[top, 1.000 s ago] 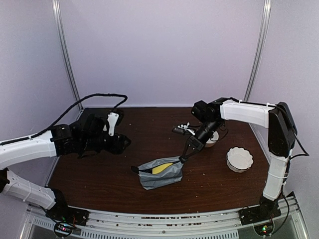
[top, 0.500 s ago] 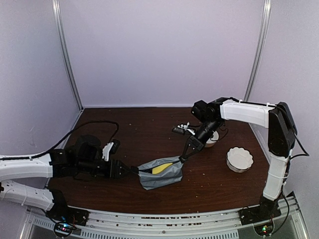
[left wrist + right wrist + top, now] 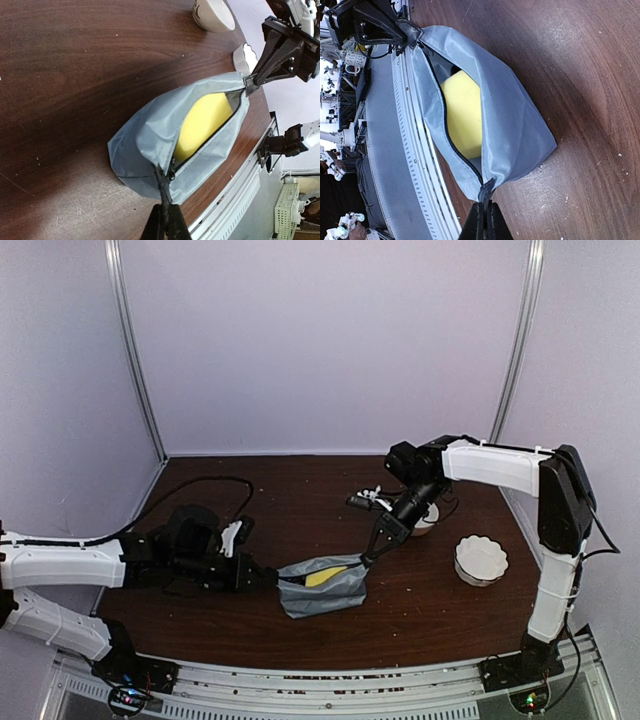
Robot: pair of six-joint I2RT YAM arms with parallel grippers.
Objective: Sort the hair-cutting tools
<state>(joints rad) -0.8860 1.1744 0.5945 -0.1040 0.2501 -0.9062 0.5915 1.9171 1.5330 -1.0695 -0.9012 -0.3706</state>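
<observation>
The grey zip pouch (image 3: 330, 595) lies unzipped mid-table with a yellow object (image 3: 200, 125) inside it. My left gripper (image 3: 166, 220) is shut on the black tab at the pouch's left end, low over the table (image 3: 272, 581). My right gripper (image 3: 485, 210) is shut on the black tab at the opposite end (image 3: 366, 560). Between the two grips the pouch (image 3: 510, 125) is held stretched, its mouth gaping toward the near edge. The hair-cutting tools are not visible in any view; only the yellow object (image 3: 465, 115) shows through the opening.
A white scalloped bowl (image 3: 480, 560) stands at the right. A second white bowl (image 3: 427, 520) sits behind the right arm's wrist. The metal rail (image 3: 330, 680) runs along the near table edge, close to the pouch. Pale walls enclose the table.
My left arm swung from the back left down to the pouch's left end and shut its jaws on the tab. The right arm stayed put, holding its end.
</observation>
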